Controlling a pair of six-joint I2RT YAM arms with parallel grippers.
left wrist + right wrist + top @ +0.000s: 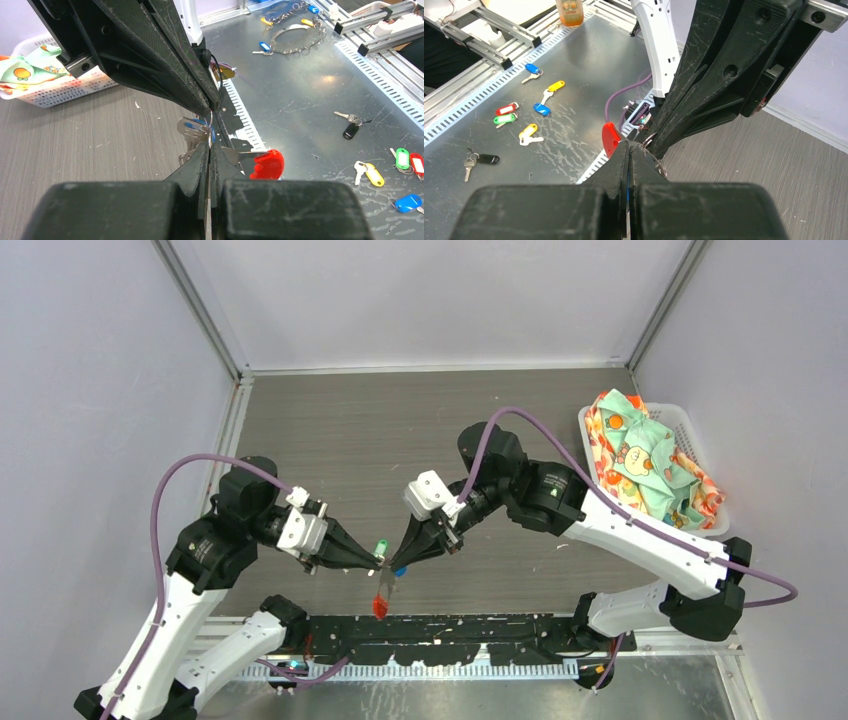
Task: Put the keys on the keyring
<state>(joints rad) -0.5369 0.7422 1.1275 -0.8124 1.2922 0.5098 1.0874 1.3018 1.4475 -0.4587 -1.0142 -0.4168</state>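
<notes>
While jaws meet at keys (381,546) | left gripper (376,559) closed | right gripper (399,562) closed | hold unclear

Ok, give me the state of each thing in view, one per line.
Left pincer: shut, tip meeting the other one.
Right pincer: shut, at the keyring.
Keyring: held in the air, red-headed key hanging down.
Keys: green and blue heads at the pincer tips.
Basket: full of patterned cloth.

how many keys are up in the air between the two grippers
3 show from above: a green-headed key by the tip of the left gripper, a red-headed key hanging below the tips, and a blue-headed key just under the tip of the right gripper. Others may be hidden behind the shut grippers.
</notes>
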